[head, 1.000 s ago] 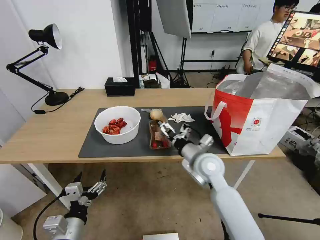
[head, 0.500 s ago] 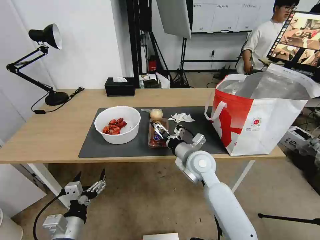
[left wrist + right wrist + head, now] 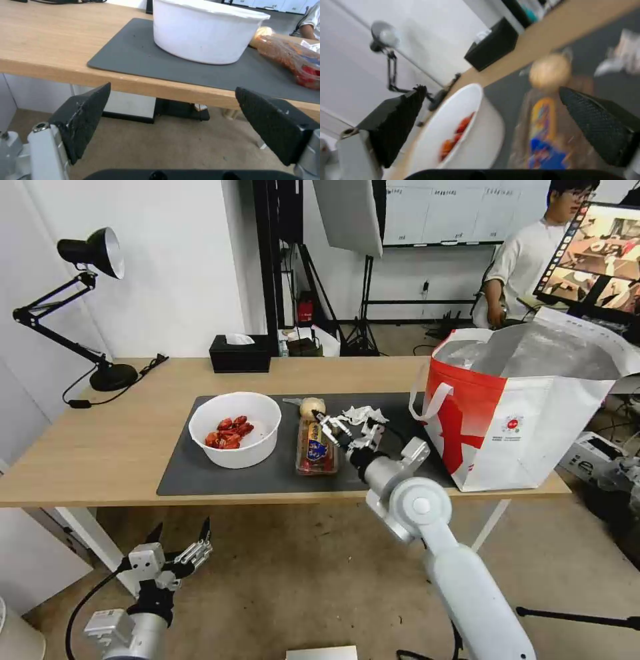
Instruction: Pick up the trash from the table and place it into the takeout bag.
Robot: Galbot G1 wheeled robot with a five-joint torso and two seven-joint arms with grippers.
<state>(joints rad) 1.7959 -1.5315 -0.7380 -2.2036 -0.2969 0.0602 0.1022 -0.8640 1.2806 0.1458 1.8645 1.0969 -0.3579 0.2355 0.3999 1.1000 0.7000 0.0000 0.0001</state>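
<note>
The right end effector [image 3: 348,430] hangs over the dark grey mat [image 3: 200,470], its black fingers [image 3: 600,125] spread wide and holding nothing. It sits above the far end of the clear plastic clamshell tray [image 3: 316,450], just beside the plastic-wrapped beige ball [image 3: 310,407] and near the crumpled white tissue [image 3: 363,414]. The tray lies flat on the mat and holds red and brown items under a yellow-and-blue label. To its left stands the white round bowl [image 3: 235,428] with red scraps inside. To the right of the tissue, at the end of the worktop [image 3: 100,447], stands the takeout bag [image 3: 520,413], upright and open at the top, showing its silver foil lining; a white strap handle hangs down its red side.

The left end effector [image 3: 181,537] hangs low beside the robot, below the worktop's front edge, its fingers [image 3: 83,115] also spread apart and empty. From its wrist camera, the bowl and the tray appear on the mat above.

At the back of the worktop sit a black tissue box [image 3: 240,353] and a black desk lamp [image 3: 90,253].
</note>
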